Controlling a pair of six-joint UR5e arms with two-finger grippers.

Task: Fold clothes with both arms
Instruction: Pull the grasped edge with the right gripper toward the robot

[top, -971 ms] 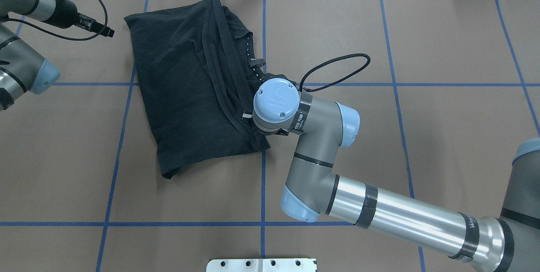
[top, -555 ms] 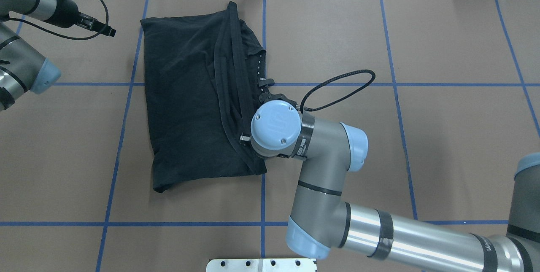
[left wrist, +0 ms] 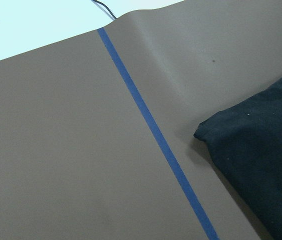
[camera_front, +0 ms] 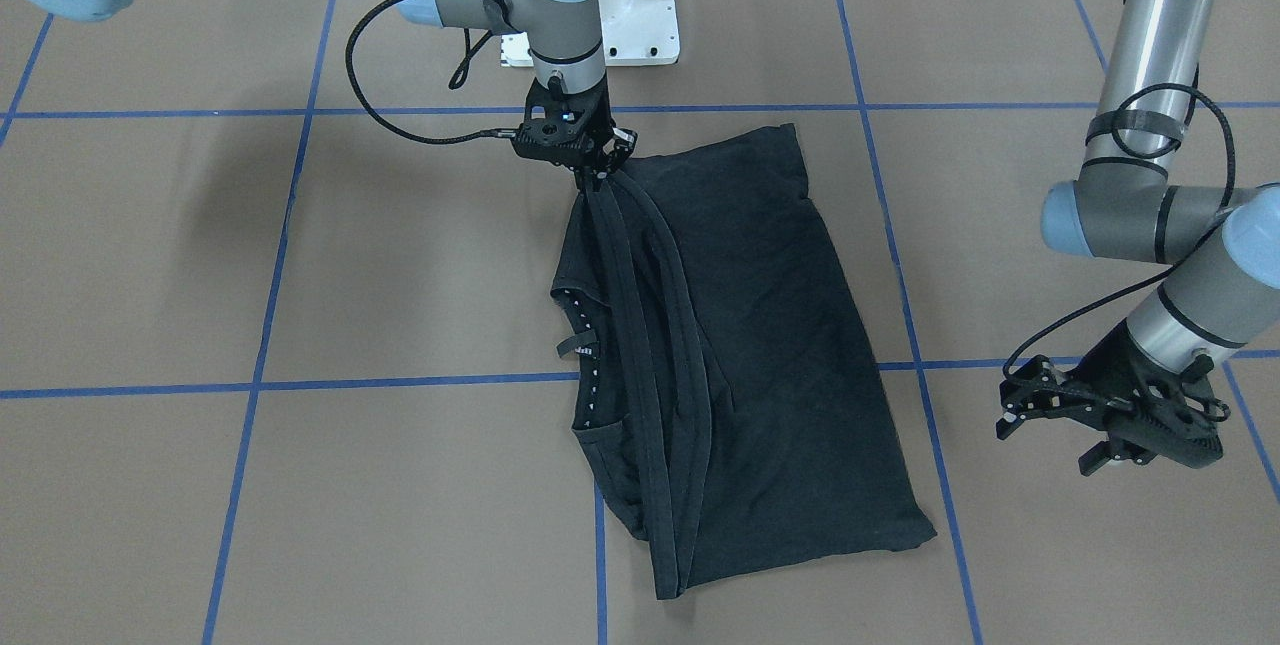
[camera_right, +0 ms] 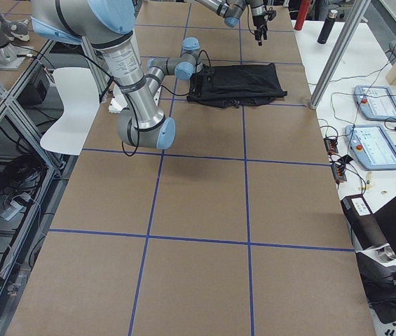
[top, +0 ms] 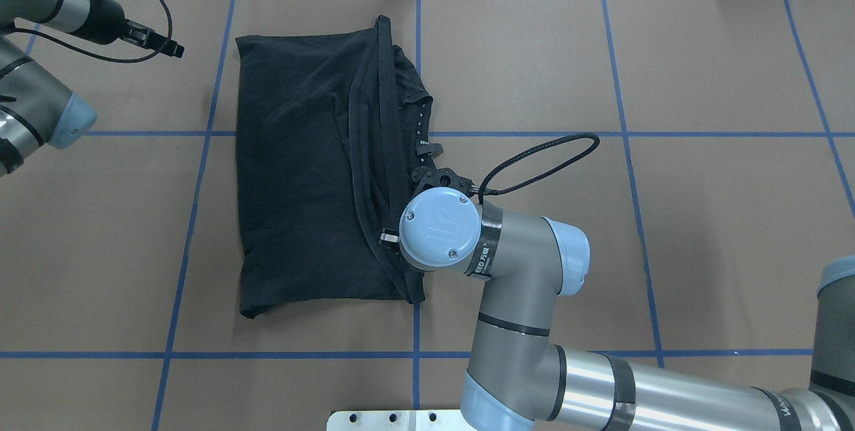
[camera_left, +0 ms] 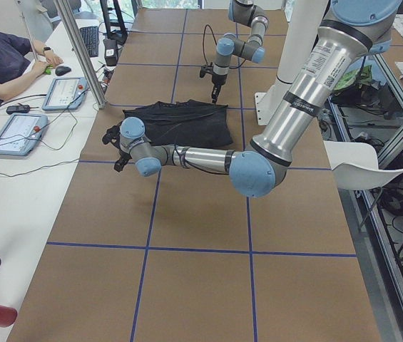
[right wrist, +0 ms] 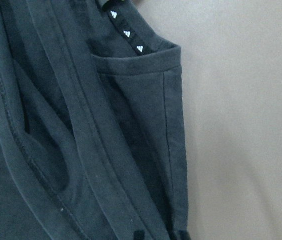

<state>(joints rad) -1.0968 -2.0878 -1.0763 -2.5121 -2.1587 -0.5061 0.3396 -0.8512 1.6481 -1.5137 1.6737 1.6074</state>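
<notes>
One T-shirt (camera_front: 780, 345) on brown blue-taped table (camera_front: 300, 275): right jaws are letting go of its edge, left jaws gape.

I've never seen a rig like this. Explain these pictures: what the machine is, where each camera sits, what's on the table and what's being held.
This is a robot: two jointed arms at one table. One picture looks down from behind it, one faces it from across the table, two look along the table from its ends, and two come from cameras on the wrists. On the brown table lies one black T-shirt, partly folded. The right arm reaches over it. The right end effector, the two-finger pincer at its tip, is just letting go of the shirt's bunched edge on the robot's side. The left end effector hangs off to the side, apart from the shirt, open and empty.
</notes>
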